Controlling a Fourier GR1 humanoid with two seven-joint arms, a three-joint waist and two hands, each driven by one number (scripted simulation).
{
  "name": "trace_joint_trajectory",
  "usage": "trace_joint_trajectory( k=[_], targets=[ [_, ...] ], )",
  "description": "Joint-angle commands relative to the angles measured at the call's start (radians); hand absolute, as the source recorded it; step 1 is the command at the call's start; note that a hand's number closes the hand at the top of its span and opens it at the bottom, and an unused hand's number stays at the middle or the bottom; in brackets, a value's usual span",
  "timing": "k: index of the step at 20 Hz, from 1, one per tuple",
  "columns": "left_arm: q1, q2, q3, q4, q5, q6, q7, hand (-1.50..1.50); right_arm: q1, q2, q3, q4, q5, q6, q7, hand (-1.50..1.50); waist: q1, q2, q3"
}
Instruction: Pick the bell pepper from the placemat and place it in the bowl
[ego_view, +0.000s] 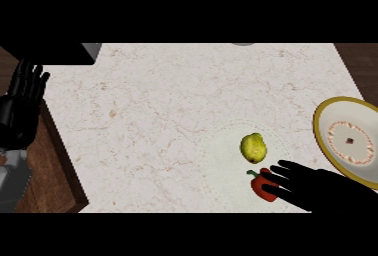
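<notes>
Over on the far left edge, the left hand is just sitting there with its fingers straight and pointing up, resting off the side of the counter; nothing is in it. Moving right across the pale marbled top, a faint round placemat is lying near the front edge; a yellow-green lemon is sitting on it, and the red bell pepper is lying just below the lemon, also on the mat. The right hand is coming in from the lower right, with its fingers stretched out and touching the pepper's right side; they're looking spread rather than curled round it, so no real grip as far as I can see. Furthest right, the yellow-rimmed bowl is sitting at the counter's edge, right beside that hand.
</notes>
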Motion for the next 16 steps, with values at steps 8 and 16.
trace_joint_trajectory(
  k=[8, 16],
  targets=[
    [0.058, -0.031, 0.053, -0.114, -0.043, -0.036, 0.072, 0.00, -0.059, 0.193, 0.021, 0.238, 0.176, -0.036, -0.132, -1.50, 0.002, -0.002, 0.000],
    [-0.041, -0.036, 0.145, 0.103, -0.047, -0.130, -0.017, 0.00, -0.050, 0.226, -0.013, 0.277, 0.242, -0.075, -0.232, -1.50, -0.009, 0.000, 0.000]
  ],
)
